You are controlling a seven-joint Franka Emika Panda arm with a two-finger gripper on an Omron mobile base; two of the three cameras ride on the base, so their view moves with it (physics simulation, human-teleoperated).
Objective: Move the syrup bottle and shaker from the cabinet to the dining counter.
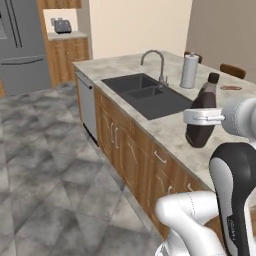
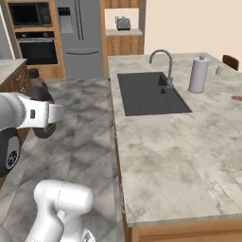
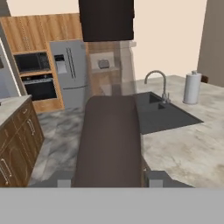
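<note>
Kitchen sim, grey tile floor, long marble desk (image 2: 189,156) with inset sink (image 2: 149,92), faucet (image 2: 163,64) and paper-towel roll (image 2: 198,74) at the far side. I'm mid-carry on the first of 2 items: syrup bottle (image 1: 202,112) is clamped in the end effector (image 1: 202,118), held upright in the air. In the left base view it overlaps the desk top; the right base view puts it out over the floor, so I judge it's short of the desk. Jaws are part closed around the bottle body, fingers (image 3: 159,178) on both sides in the hand view. Small grey item (image 2: 218,70) beyond the roll, too small to call. Next I'd swing right over bare marble, lower until the base sits flat, then release. Keep it upright, it's tall and could tip.
</note>
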